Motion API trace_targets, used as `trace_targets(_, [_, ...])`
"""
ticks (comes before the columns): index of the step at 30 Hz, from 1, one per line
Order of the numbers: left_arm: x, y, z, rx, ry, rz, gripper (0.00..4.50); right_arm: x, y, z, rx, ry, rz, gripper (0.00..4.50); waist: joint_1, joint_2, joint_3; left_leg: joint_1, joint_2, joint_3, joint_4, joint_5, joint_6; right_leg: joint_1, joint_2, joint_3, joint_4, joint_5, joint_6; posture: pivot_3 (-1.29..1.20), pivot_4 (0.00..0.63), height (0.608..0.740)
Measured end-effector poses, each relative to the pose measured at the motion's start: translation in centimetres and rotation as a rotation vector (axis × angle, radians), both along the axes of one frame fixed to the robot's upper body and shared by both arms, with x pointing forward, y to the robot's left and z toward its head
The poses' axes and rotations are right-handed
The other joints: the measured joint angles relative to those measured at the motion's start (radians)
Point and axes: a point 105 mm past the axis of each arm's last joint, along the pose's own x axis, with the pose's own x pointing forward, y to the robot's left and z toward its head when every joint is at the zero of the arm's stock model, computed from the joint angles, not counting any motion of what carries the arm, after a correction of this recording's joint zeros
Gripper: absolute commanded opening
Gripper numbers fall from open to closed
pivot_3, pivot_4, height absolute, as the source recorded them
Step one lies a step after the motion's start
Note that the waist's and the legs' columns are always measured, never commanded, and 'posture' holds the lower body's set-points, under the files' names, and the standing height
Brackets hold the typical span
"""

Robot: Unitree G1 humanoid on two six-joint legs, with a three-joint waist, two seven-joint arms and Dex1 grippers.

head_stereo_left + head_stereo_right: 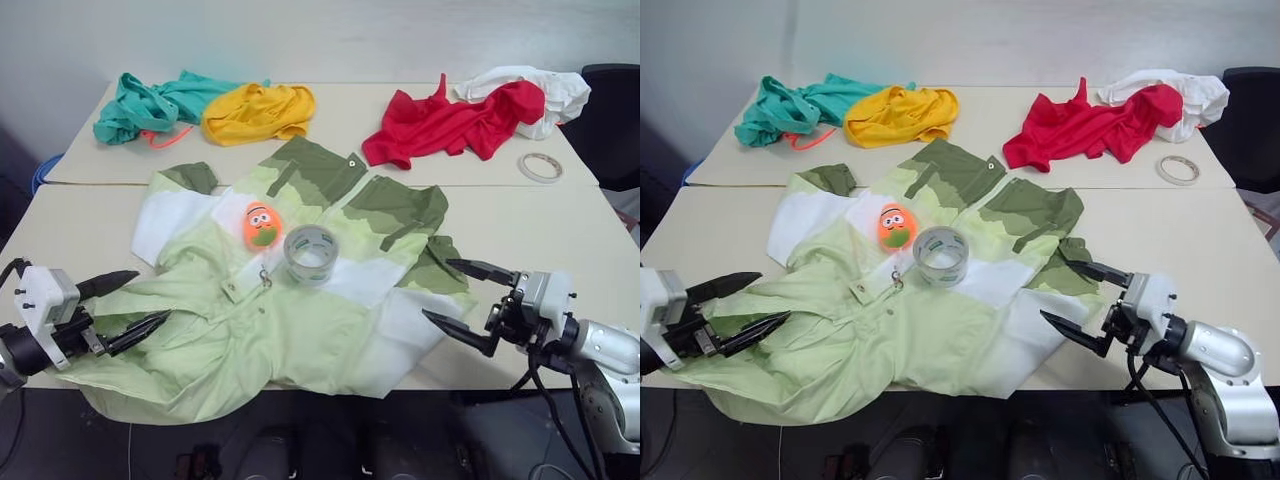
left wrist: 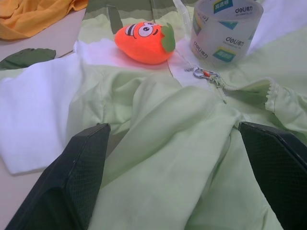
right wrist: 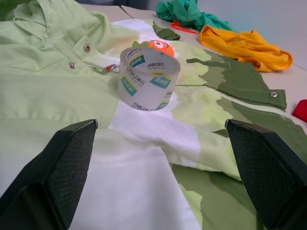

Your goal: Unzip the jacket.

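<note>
Both pairs of black fingers stand spread wide with nothing between them. One finger of the left gripper (image 1: 130,305) lies over the light green hem at the jacket's (image 1: 290,330) near left edge, the other just above it; the right gripper (image 1: 468,305) hangs at the jacket's near right corner, close beside the white and olive cloth, apart from it as far as can be told.

That jacket lies spread flat across the near table (image 1: 560,250), banded in light green, white and olive green, its hem drooping over the front edge. An orange charm (image 1: 262,225) with a cartoon face rests on the white band, and a roll of clear tape (image 1: 311,255) stands just beside it on the jacket. A small metal clasp (image 2: 205,74) sits near the snaps.

On the far table lie a teal garment (image 1: 150,105), a yellow garment (image 1: 258,112), a red garment (image 1: 450,125) over white cloth (image 1: 545,95), and a flat tape ring (image 1: 540,167).
</note>
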Motion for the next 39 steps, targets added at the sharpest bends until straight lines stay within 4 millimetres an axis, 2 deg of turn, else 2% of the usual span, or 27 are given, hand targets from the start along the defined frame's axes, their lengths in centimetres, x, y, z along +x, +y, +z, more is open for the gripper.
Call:
trace_targets(5, [0.2, 0.7, -0.1, -0.027, 0.010, 0.032, 4.50, 0.0, -0.7, -0.2, -0.005, -0.005, -0.022, 4.45, -0.001, 0.000, 0.000, 0.000, 0.000, 0.000, -0.002, 0.000, 0.000, -0.002, 0.000, 0.003, 0.000, 0.000, 0.000, 0.00, 0.150, 0.740])
trace_targets(9, [-0.2, 0.0, 0.2, -0.087, 0.046, -0.004, 4.50, 0.3, -0.6, 0.2, -0.004, -0.025, -0.016, 4.45, -0.002, 0.000, 0.000, 0.000, 0.000, 0.001, -0.002, 0.000, 0.000, -0.002, 0.000, 0.004, 0.000, 0.000, 0.000, 0.00, 0.150, 0.740])
trace_targets(16, [0.1, -1.6, 3.0, -0.263, 0.064, -0.067, 4.50, 1.3, 1.1, 1.2, 0.031, -0.058, 0.033, 4.45, -0.003, 0.000, 0.000, 0.000, 0.000, 0.000, -0.001, 0.000, 0.000, -0.001, 0.000, 0.003, 0.000, 0.000, 0.000, 0.00, 0.150, 0.740])
trace_targets(21, [0.0, -2.9, 3.6, -0.263, 0.074, -0.139, 4.50, 2.8, 4.9, 3.1, 0.041, -0.074, 0.159, 4.45, -0.007, 0.000, 0.000, -0.001, 0.001, 0.002, -0.002, 0.000, -0.001, -0.006, 0.001, 0.005, 0.003, 0.000, -0.001, 0.00, 0.150, 0.740])
trace_targets(23, [0.5, -3.8, 3.9, -0.257, 0.061, -0.177, 4.50, 4.1, 8.8, 4.2, -0.009, -0.031, 0.276, 4.45, -0.018, 0.000, 0.000, -0.003, 0.001, 0.003, 0.000, 0.000, -0.002, -0.009, 0.001, 0.006, 0.008, 0.000, -0.001, 0.00, 0.150, 0.740])
trace_targets(25, [0.7, -5.0, 4.0, -0.243, 0.055, -0.220, 4.50, 4.2, 11.4, 4.6, -0.043, -0.005, 0.356, 4.45, -0.021, 0.000, 0.000, -0.003, 0.001, 0.002, 0.000, 0.000, -0.002, -0.009, 0.001, 0.005, 0.009, -0.001, -0.002, 0.00, 0.150, 0.740])
trace_targets(27, [0.7, -5.1, 3.6, -0.246, 0.064, -0.222, 4.50, 4.7, 13.2, 3.8, -0.114, 0.038, 0.390, 4.45, -0.019, 0.000, 0.000, -0.004, 0.001, 0.001, 0.000, 0.000, -0.002, -0.009, 0.001, 0.004, 0.010, -0.001, -0.002, 0.00, 0.150, 0.740])
trace_targets(29, [0.7, -5.7, 2.9, -0.256, 0.083, -0.236, 4.50, 6.2, 15.7, 2.3, -0.211, 0.126, 0.373, 4.45, -0.028, 0.000, 0.000, -0.006, 0.000, 0.002, 0.002, 0.000, 0.000, -0.010, 0.000, 0.004, 0.010, -0.001, -0.002, 0.00, 0.150, 0.740])
trace_targets(32, [0.7, -6.4, 2.7, -0.259, 0.077, -0.253, 4.50, 7.1, 17.9, 1.6, -0.280, 0.198, 0.356, 4.45, -0.030, 0.000, 0.000, -0.007, 0.000, 0.002, 0.004, -0.001, 0.000, -0.011, 0.000, 0.004, 0.010, -0.001, -0.002, 0.00, 0.150, 0.740])
trace_targets(35, [0.8, -6.4, 2.7, -0.280, 0.061, -0.236, 4.50, 7.5, 18.6, 1.3, -0.345, 0.199, 0.350, 3.98, -0.028, 0.000, 0.000, -0.007, 0.000, 0.001, 0.004, -0.001, 0.000, -0.011, 0.000, 0.002, 0.011, -0.001, -0.002, 0.00, 0.150, 0.740])
trace_targets(39, [0.6, -6.3, 2.4, -0.283, 0.071, -0.223, 4.50, 8.3, 19.2, -0.1, -0.443, 0.211, 0.330, 2.67, -0.030, 0.000, 0.000, -0.006, -0.001, 0.003, 0.006, -0.001, 0.000, -0.011, 0.000, 0.002, 0.012, -0.001, -0.002, 0.00, 0.150, 0.740])
